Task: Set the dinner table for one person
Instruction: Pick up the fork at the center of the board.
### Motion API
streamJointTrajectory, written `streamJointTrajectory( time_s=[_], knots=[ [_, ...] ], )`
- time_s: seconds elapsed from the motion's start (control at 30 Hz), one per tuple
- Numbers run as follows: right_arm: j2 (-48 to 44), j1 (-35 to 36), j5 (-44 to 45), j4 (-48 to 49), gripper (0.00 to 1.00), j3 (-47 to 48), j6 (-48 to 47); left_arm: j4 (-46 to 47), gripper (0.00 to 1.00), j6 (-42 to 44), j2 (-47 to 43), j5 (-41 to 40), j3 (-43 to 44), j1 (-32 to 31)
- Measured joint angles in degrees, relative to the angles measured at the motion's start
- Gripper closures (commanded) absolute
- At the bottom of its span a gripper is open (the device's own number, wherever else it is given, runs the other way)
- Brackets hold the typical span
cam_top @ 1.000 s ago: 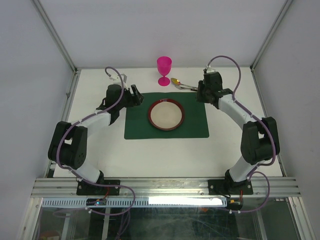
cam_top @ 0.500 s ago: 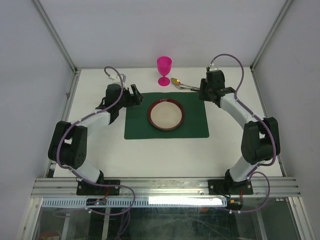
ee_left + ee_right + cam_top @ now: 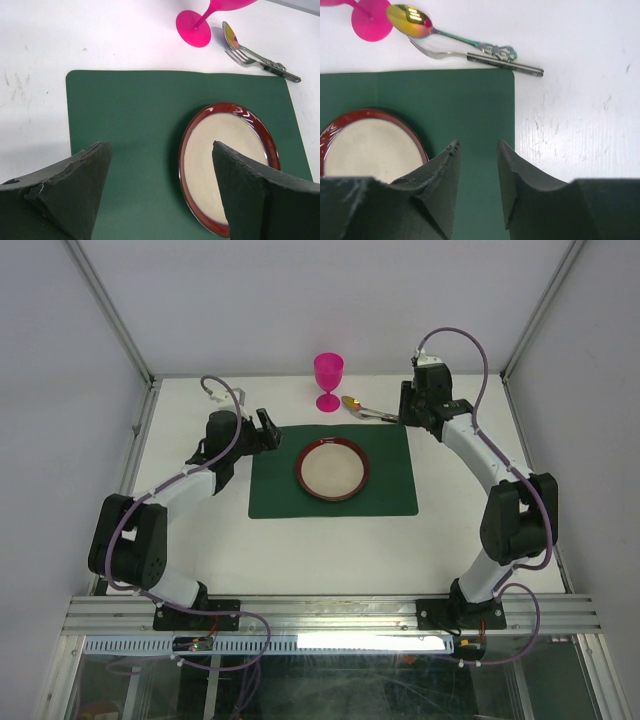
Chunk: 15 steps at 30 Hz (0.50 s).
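The white dinner table (image 3: 200, 530) carries a dark green placemat (image 3: 390, 485) with a red-rimmed cream plate (image 3: 332, 469) on it. A pink goblet (image 3: 328, 375) stands behind the mat. A gold spoon (image 3: 412, 21) and a silver fork (image 3: 495, 59) lie side by side on the table just past the mat's far right corner. My left gripper (image 3: 161, 146) is wide open and empty over the mat's left part, beside the plate (image 3: 225, 160). My right gripper (image 3: 478, 143) is open and empty over the mat's far right corner, short of the cutlery.
Aluminium frame rails (image 3: 330, 612) run along the table's near edge, and white walls enclose the other sides. Both arm bases sit at the near edge. The goblet's base (image 3: 370, 22) stands close to the spoon's bowl.
My right gripper has moved toward the far edge, nearer the spoon and fork. My left arm has drawn slightly left and back. The objects have not moved.
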Motion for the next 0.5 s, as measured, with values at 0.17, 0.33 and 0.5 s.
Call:
streamJointTrajectory(
  time_s=[0.17,0.33,0.5],
  knots=[
    [0.8,0.0,0.3,-0.3,0.62,2.3,-2.8,-0.2,0.12,-0.1,-1.9,-0.6,-1.4,0.3],
    [1.9,-0.2,-0.6,-1.6,0.61,2.6,-4.3,-0.2,0.01,-0.4,-4.2,-0.7,-2.7,0.3],
    [3.1,-0.4,-3.8,-3.3,0.52,3.3,-6.1,-0.3,0.01,-0.5,-5.9,-0.3,-3.3,0.3]
  ],
)
